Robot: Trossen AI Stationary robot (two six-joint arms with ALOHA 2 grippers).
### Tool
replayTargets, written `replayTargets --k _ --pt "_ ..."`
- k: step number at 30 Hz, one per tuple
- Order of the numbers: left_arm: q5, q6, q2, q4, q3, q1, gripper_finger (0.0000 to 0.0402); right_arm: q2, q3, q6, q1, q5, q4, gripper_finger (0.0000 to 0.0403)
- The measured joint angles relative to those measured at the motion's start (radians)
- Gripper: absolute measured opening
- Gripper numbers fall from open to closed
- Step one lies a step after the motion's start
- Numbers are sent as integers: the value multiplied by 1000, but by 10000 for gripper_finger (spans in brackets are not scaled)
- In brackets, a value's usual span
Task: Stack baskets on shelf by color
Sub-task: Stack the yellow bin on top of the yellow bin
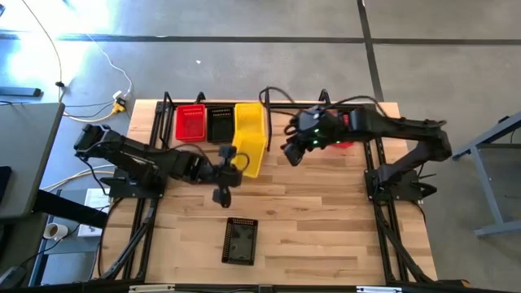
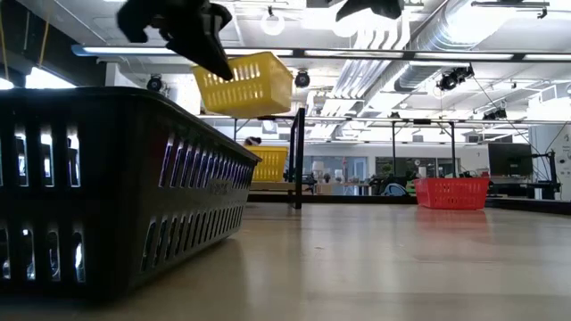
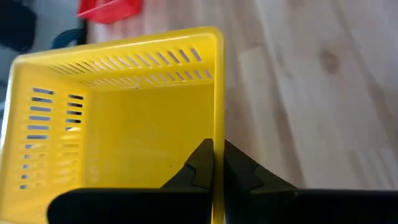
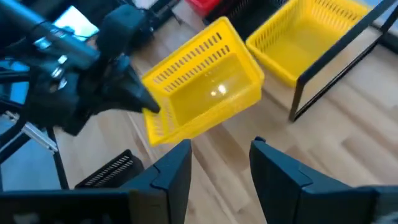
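Note:
My left gripper (image 1: 231, 162) is shut on a yellow basket (image 1: 251, 153), which it carries in the air (image 2: 246, 84) just in front of the shelf (image 1: 269, 101). On the shelf stand a red basket (image 1: 190, 122), a black basket (image 1: 219, 122) and another yellow basket (image 1: 249, 118). My right gripper (image 1: 290, 150) hangs open, just right of the carried basket (image 4: 205, 81) and touching nothing. A second red basket (image 1: 345, 135) lies under the right arm. A black basket (image 1: 240, 241) rests on its bottom on the tabletop, near the front edge. My left gripper (image 3: 217, 169) pinches one side wall of the yellow basket at its top rim (image 3: 217, 134), near a corner. One finger (image 3: 198, 165) is inside the basket and the other outside. The basket is lifted clear of the table and tilted, its open side facing the gripper.
Black shelf posts (image 2: 298, 156) rise at the table's far side. The near black basket (image 2: 116, 196) fills the left of the low view. Bare wooden tabletop (image 1: 326, 228) lies between the arms and toward the front right. Cables run over the floor at the far left.

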Motion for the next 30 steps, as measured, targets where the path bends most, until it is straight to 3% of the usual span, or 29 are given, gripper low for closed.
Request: replayTargets --k 8,18,25,30 --pt "-13 49 -36 17 0 205 0 -106 0 -128 -60 3 1 147" --pt "121 177 -35 182 0 421 0 -163 0 -253 -147 23 -3 147" --pt "217 153 -19 229 0 506 0 -166 0 -303 -189 20 -1 147" --pt "224 143 17 229 0 506 0 -166 0 -310 -213 17 -3 147"
